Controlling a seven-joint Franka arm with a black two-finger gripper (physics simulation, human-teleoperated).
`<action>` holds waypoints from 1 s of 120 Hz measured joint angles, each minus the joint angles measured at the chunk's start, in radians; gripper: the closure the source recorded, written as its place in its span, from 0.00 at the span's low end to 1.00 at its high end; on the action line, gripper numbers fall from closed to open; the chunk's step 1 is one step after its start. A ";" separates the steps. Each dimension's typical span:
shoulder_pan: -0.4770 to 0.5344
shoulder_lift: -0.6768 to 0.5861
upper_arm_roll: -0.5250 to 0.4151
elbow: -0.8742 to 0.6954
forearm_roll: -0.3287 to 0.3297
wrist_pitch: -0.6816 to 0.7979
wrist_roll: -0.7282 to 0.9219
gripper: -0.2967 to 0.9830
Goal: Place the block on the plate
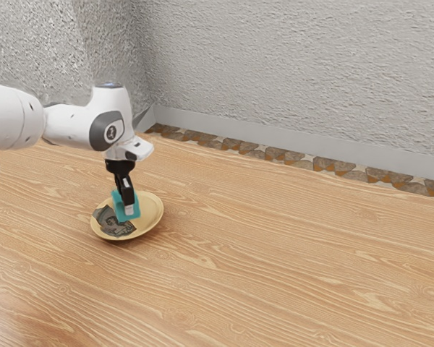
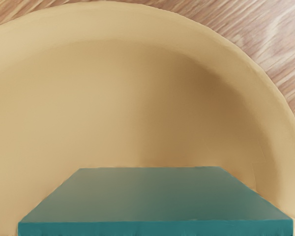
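The plate (image 1: 153,210), a shallow round yellowish dish, lay on the wooden table (image 1: 275,253) toward the exterior view's left; its raised rim ran round a hollow where a dark grey, patterned patch (image 1: 113,225) covered part of the near left side, while the right side was plain and pale; over this hollow was the teal block (image 1: 135,210), within the plate's outline, though I could not tell whether its underside touched the plate or hung a little above it; the black gripper (image 1: 126,210) pointed down from the white arm (image 1: 72,126), which came in from the exterior view's left; its jaws were closed on the block, kept apart by the block's own thickness, with one finger lying against the side nearer the exterior camera and the other hidden behind the block; the wrist view had the block's flat upper face close under the hand, with a brighter teal side along one edge; beyond it the plate's smooth tan inside curved up to the rim, browner and more shaded along one side, with wood grain past the rim; on the far side of the table ran a strip of brown and grey stones (image 1: 333,165), and behind that stood a rough grey wall (image 1: 296,65).
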 joint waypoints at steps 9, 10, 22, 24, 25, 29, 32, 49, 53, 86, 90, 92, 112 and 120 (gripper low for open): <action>0.008 0.022 0.000 0.003 0.002 0.000 0.009 0.51; 0.009 0.024 0.000 0.004 0.002 0.000 0.009 0.51; 0.015 0.032 0.002 0.004 0.000 0.000 0.020 0.46; 0.015 0.031 0.002 0.004 0.000 -0.001 0.022 0.45; 0.015 0.030 0.002 0.004 0.000 -0.001 0.022 0.44; 0.016 0.027 0.002 0.004 -0.001 -0.001 0.026 0.41; 0.015 0.025 0.002 0.004 -0.002 -0.002 0.028 0.39; 0.015 0.002 0.002 0.002 -0.004 -0.007 0.040 0.31; 0.015 -0.009 0.002 0.002 -0.004 -0.009 0.043 0.30; -0.071 -0.183 0.001 0.002 -0.040 -0.125 0.056 0.25; -0.091 -0.202 0.004 0.002 -0.044 -0.140 0.057 0.25; -0.103 -0.212 0.010 0.002 -0.046 -0.147 0.057 0.25; -0.169 -0.314 0.047 0.013 -0.054 -0.213 0.063 0.24; -0.184 -0.337 0.049 0.042 -0.053 -0.244 0.064 0.24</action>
